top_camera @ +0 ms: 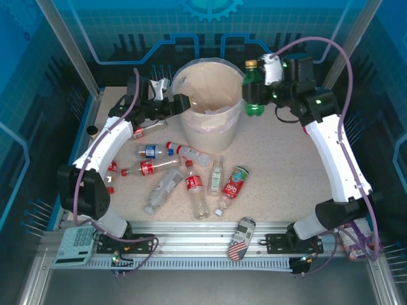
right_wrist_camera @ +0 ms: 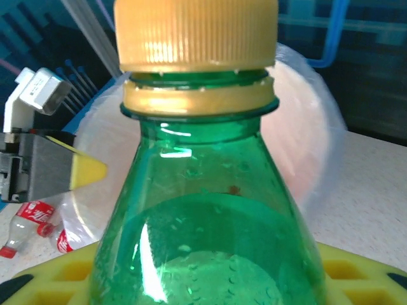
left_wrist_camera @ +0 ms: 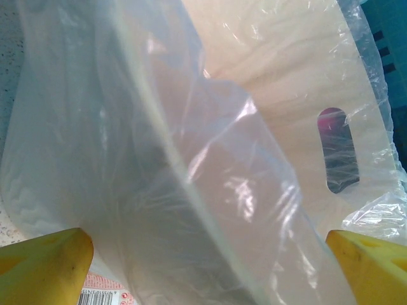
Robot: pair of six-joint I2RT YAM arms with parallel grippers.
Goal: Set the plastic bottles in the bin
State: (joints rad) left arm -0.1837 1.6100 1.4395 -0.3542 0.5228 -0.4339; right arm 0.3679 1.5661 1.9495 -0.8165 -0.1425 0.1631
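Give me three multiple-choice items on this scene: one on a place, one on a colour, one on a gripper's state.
1. Where is the green bottle?
A) lying on the table
B) upright by the bin's right rim
C) inside the bin

2. Its cap's colour?
A) red
B) blue
C) yellow

3. The left gripper is:
A) open
B) shut on a bottle
C) shut, empty

1 B: the right gripper holds it there.
2 C: yellow in the right wrist view.
3 A: its yellow fingers stand wide apart.
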